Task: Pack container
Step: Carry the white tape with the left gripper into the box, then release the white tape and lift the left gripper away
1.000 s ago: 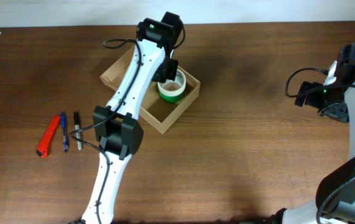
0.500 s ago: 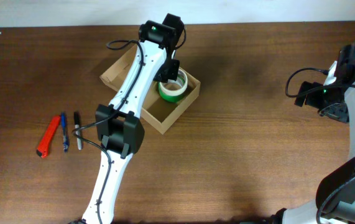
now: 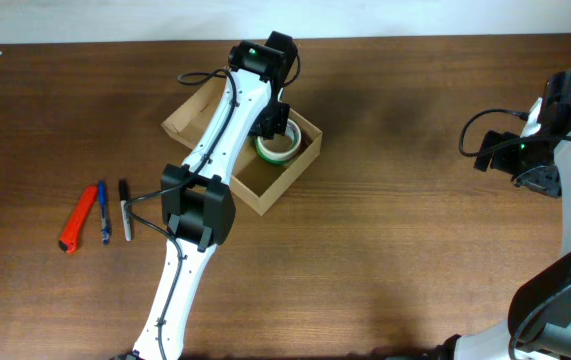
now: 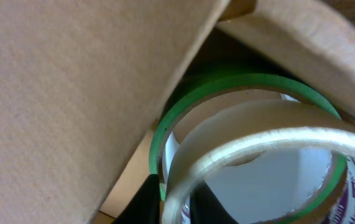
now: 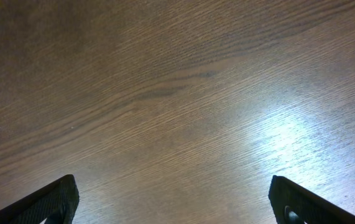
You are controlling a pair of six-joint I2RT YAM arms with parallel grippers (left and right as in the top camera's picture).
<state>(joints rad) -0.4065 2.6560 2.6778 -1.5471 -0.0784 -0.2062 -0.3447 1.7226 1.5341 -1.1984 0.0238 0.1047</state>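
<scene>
Container [image 3: 293, 173] wall beside left gripper [image 3: 273, 129], opening at white tape roll [image 4: 258, 140]; right gripper [image 5: 174, 199] apart.

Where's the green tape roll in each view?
Overhead: green tape roll in the container's top-right corner.
Left wrist: green ring centre-right, behind a pale roll.
Right wrist: not in it, only table.
Shared landmark: the container's cardboard wall, overhead and left wrist.

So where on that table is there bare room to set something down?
The wide stretch of table between the cardboard box and the right arm is bare. Crowded: the box, where the left gripper is opening at a pale tape roll over a green tape roll, and the left side with utility knife and pens.
</scene>
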